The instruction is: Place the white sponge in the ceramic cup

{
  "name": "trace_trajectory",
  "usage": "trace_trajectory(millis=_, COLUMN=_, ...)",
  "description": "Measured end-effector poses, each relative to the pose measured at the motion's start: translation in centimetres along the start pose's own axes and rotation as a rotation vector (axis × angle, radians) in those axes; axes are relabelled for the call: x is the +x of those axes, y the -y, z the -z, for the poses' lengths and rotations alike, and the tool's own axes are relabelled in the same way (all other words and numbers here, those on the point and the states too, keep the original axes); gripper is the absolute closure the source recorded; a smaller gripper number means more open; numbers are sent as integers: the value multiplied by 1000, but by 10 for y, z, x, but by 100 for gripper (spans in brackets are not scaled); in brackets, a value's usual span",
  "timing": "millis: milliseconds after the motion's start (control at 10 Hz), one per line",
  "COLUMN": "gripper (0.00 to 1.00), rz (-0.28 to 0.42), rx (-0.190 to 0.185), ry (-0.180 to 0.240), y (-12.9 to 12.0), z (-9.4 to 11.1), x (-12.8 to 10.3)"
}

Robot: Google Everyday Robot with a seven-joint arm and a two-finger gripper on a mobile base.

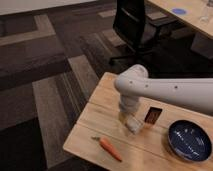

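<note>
Your pincer is raised over the bench middle, shut, with the white sponge at its tip. To reach the ceramic cup on the right you pass the small dark upright block, standing just beside the pincer. The carrot lies near the front edge, apart. Bare wood lies between block and cup. An office chair stands behind the bench.

The gripper hides most of the white sponge, and the frame's lower edge crops the wooden table at six o'clock.
</note>
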Motion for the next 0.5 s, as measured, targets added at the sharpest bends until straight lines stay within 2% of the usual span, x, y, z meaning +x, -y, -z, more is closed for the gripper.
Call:
trace_trajectory(millis=100, gripper=81, rz=-62, rx=8, ry=-15, y=9, z=3, x=14)
trace_trajectory(millis=500, gripper=81, rz=-67, rx=8, ry=-18, y=9, z=3, x=15)
